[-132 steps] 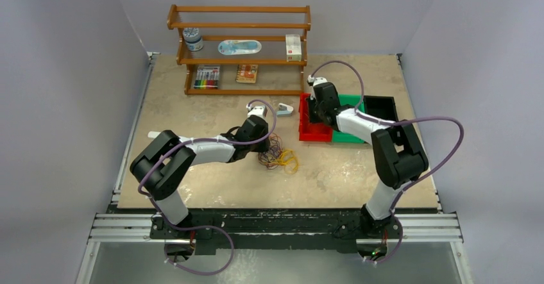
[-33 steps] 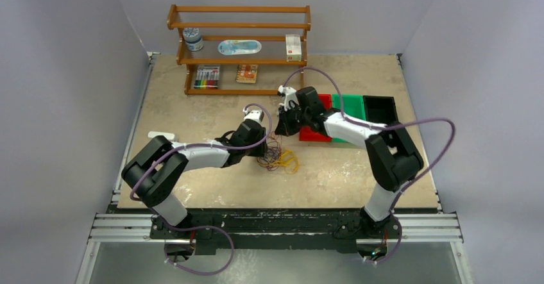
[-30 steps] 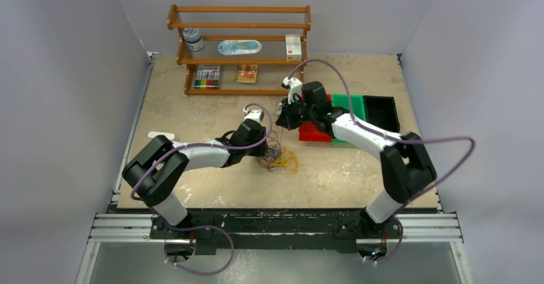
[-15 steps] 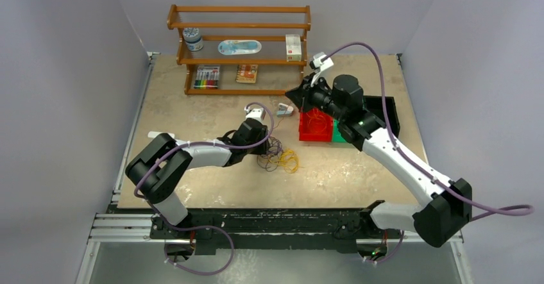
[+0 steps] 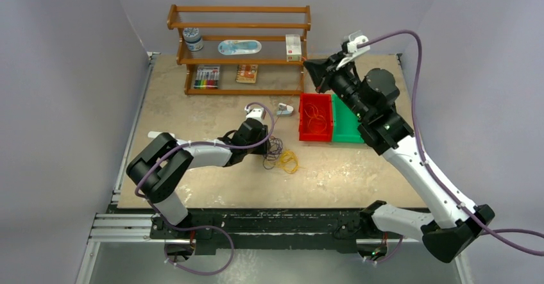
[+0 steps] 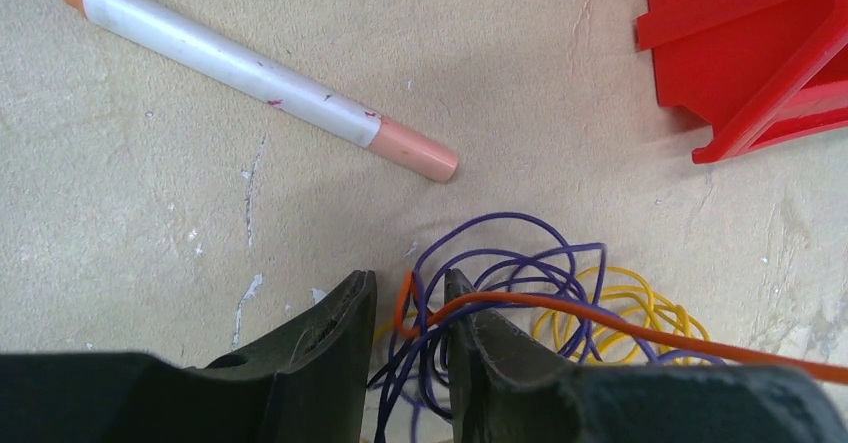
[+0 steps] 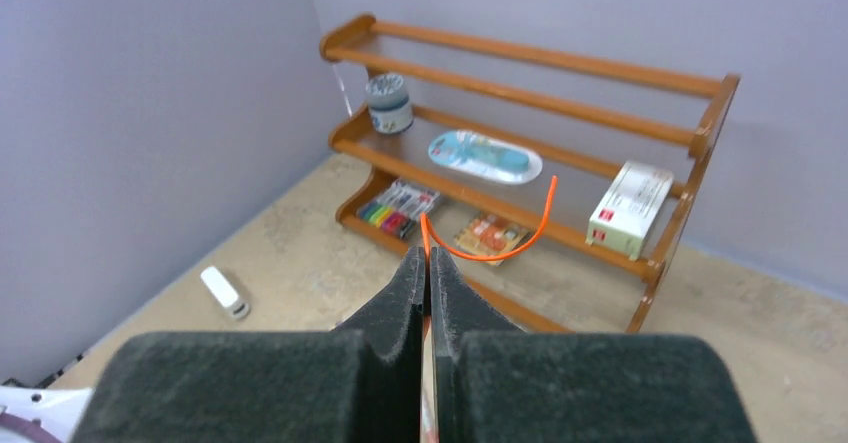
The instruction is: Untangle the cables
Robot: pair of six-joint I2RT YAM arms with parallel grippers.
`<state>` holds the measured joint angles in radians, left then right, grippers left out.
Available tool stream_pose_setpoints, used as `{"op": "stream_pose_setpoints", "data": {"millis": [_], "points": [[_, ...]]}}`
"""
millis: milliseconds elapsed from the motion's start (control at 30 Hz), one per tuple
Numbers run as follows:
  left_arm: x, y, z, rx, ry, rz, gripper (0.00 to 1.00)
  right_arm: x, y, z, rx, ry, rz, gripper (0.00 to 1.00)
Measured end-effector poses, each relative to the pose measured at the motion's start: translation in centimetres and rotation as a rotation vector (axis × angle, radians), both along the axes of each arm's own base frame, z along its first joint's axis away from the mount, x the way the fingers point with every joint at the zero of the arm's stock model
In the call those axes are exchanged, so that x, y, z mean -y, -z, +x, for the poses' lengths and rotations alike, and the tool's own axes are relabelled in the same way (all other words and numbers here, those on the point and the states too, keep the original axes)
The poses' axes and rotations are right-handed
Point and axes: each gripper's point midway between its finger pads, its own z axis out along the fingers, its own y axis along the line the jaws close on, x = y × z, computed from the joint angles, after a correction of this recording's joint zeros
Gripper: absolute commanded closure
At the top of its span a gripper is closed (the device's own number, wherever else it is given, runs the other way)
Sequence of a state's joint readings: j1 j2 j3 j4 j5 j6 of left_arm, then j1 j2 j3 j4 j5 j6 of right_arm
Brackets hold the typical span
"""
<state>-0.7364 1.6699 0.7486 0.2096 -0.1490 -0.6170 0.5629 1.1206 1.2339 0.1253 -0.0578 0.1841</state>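
The cables (image 5: 280, 157) lie as a small tangle of purple and yellow loops on the table's middle. My left gripper (image 5: 263, 150) sits at the tangle's left edge. In the left wrist view its jaws (image 6: 410, 303) stand close together, with purple strands (image 6: 500, 263) and an orange strand (image 6: 560, 311) between them; yellow loops (image 6: 640, 303) lie beyond. My right gripper (image 5: 314, 72) is raised high near the shelf. It (image 7: 427, 258) is shut on an orange cable (image 7: 500, 248) whose end curls above the fingertips. Another orange cable (image 5: 314, 113) lies in the red bin (image 5: 304, 130).
A wooden shelf (image 5: 238, 58) with a jar, boxes and pens stands at the back. A green bin (image 5: 346, 130) sits beside the red one. A white pen (image 6: 250, 68) lies by the tangle. A small white object (image 5: 160, 135) lies at the left.
My right arm has swung from the tangle up and back to the right, lifting an orange cable. The tangle has thinned. My left gripper has stayed at the tangle.
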Motion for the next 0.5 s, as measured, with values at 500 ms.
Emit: {"op": "stream_pose_setpoints", "data": {"millis": [500], "points": [[0.0,0.0,0.1,0.006,-0.003,-0.003,0.70,5.7,-11.5,-2.5,0.275,0.193,0.070,1.00]]}}
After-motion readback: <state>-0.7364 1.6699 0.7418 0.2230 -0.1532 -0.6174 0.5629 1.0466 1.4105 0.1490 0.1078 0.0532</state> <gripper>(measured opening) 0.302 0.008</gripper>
